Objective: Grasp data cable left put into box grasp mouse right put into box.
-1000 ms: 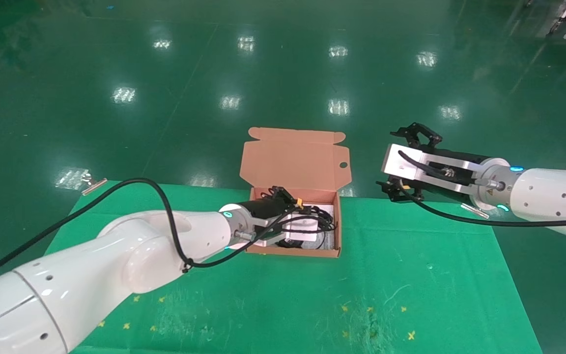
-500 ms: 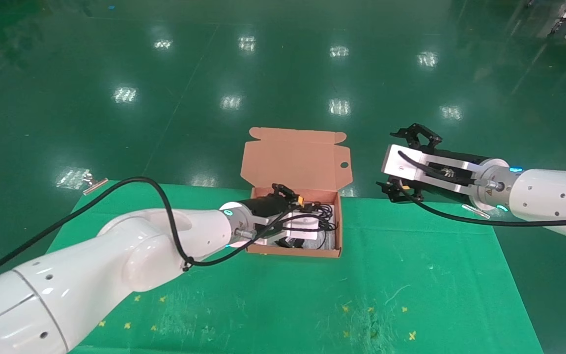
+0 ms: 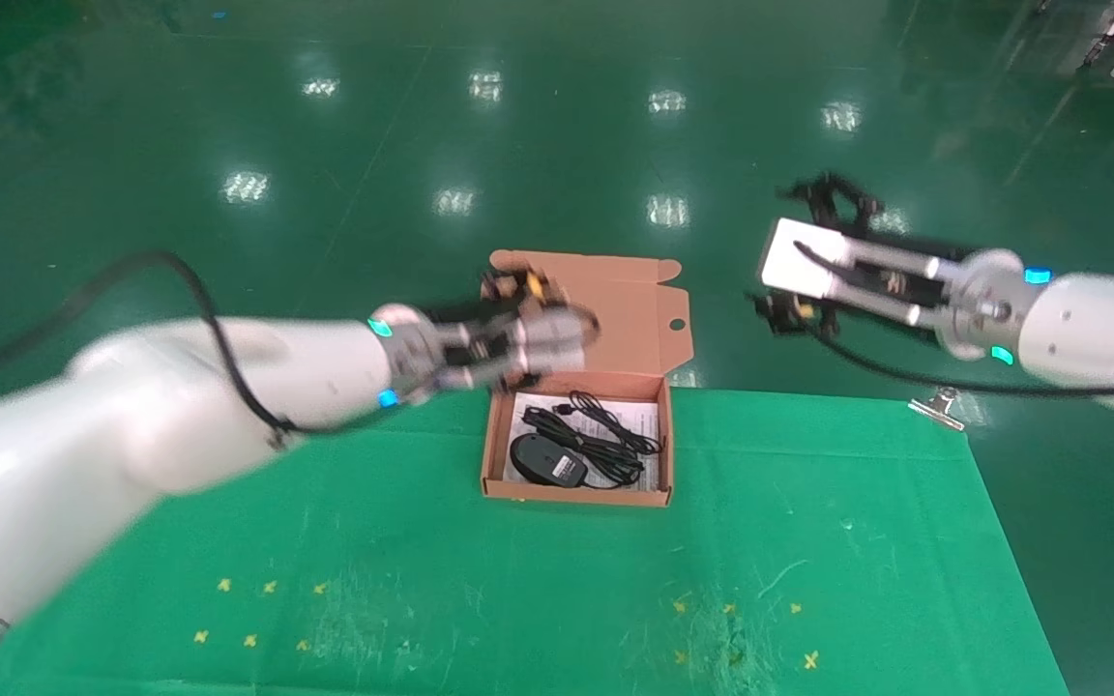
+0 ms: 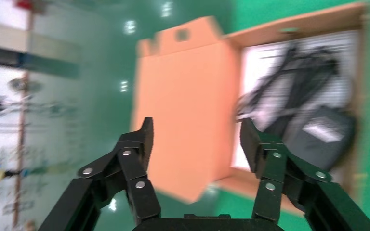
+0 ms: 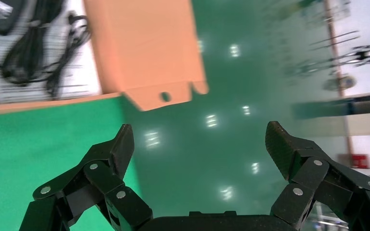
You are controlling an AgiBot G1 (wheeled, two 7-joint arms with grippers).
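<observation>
I see mouse (image 3: 547, 460) and data cable (image 3: 605, 440) lying in box (image 3: 576, 497), so both hands empty: left hand (image 4: 196, 139) spread above lid, right hand (image 5: 200, 144) spread off desk (image 3: 518, 580) edge

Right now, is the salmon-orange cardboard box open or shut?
Open: the salmon-orange cardboard box has its lid flap standing up, baring the black mouse.

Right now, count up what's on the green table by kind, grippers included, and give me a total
Boxes: 1, the box, lid open.
Mice: 1, the mouse, inside the box.
Cables: 1, the data cable, bundled inside the box beside the mouse.
Metal clips: 1, the clip at the table's far right edge.
Grippers: 2, the left gripper and the right gripper, both open and empty.
Total: 6
</observation>
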